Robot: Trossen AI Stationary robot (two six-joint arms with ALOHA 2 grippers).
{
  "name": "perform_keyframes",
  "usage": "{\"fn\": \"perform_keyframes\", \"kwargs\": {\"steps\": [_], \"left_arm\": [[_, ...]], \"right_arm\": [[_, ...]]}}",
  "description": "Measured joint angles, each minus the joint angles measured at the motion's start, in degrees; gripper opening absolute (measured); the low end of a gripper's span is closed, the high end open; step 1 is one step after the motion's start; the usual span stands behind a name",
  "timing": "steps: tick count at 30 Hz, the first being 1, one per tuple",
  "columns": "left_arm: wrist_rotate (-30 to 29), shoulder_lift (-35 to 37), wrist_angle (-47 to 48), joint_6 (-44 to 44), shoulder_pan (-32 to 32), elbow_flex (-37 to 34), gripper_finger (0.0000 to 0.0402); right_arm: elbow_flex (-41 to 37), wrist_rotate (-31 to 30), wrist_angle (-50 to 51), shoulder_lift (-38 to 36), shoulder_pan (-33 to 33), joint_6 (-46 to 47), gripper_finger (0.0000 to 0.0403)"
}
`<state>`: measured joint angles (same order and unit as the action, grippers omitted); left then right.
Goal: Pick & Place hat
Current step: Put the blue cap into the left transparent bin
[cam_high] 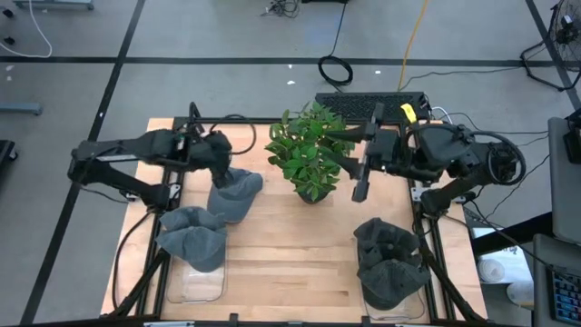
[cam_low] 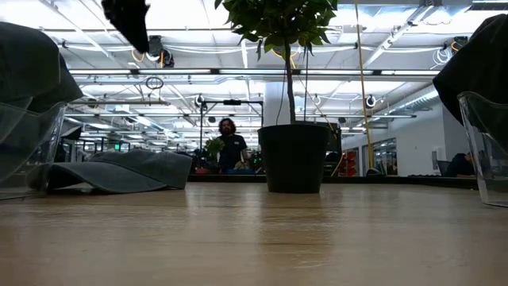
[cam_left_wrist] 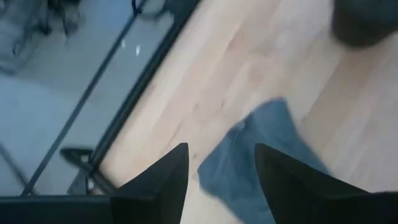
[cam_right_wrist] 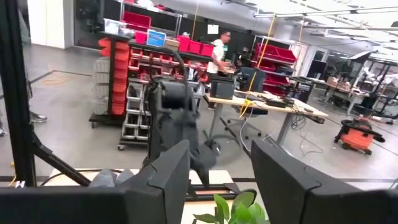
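Hat (cam_high: 234, 194): grey, flat on the table (cam_high: 300, 245) just left of the potted plant (cam_high: 309, 150), directly under the left gripper (cam_high: 218, 168).
Left gripper: fingers (cam_left_wrist: 168, 180) parted with a clear gap, holding nothing, above the hat.
Other hats: one in the clear bin (cam_high: 195, 272) left of the plant, one in the bin (cam_high: 392, 268) right of it.
Right gripper (cam_high: 360, 186): raised just right of the plant, fingers apart, empty.
Writing: none readable.
Person (cam_low: 231, 147): standing far behind the plant.
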<state>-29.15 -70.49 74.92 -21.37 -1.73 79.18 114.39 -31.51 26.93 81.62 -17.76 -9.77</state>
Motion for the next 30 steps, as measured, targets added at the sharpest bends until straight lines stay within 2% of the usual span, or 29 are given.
{"fn": "perform_keyframes", "kwargs": {"steps": [3, 7, 11, 15, 19, 23, 30], "left_arm": [[2.5, -2.8, 1.6, 1.3, -3.3, 0.0, 0.0208], [8.6, -5.6, 1.3, 4.6, -8.2, 0.0, 0.0239], [12.1, -7.2, 3.4, 8.5, -11.9, -0.6, 0.0272], [11.3, -7.2, 3.7, 9.7, -15.3, -3.8, 0.029], [11.9, -7.2, 1.4, 9.2, -17.6, -9.3, 0.0287], [14.9, -7.2, -4.1, 8.8, -18.3, -15.5, 0.0279], [14.1, -7.2, -14.5, 8.7, -18.5, -23.7, 0.029]], "right_arm": [[0.0, 1.2, 0.4, 0.0, 1.0, 0.1, 0.0172], [0.0, 5.3, 2.2, 0.0, 2.8, 1.7, 0.0198], [0.0, 12.0, 7.3, 0.0, 5.3, 5.0, 0.0221], [-0.6, 12.2, 9.7, 0.0, 6.8, 5.5, 0.0231], [-2.5, 12.3, 9.5, 0.0, 8.0, 3.8, 0.0233], [-3.9, 12.3, 9.1, 0.0, 8.5, 1.7, 0.0233], [-5.6, 12.4, 7.5, 0.0, 8.8, 1.6, 0.0233]]}}
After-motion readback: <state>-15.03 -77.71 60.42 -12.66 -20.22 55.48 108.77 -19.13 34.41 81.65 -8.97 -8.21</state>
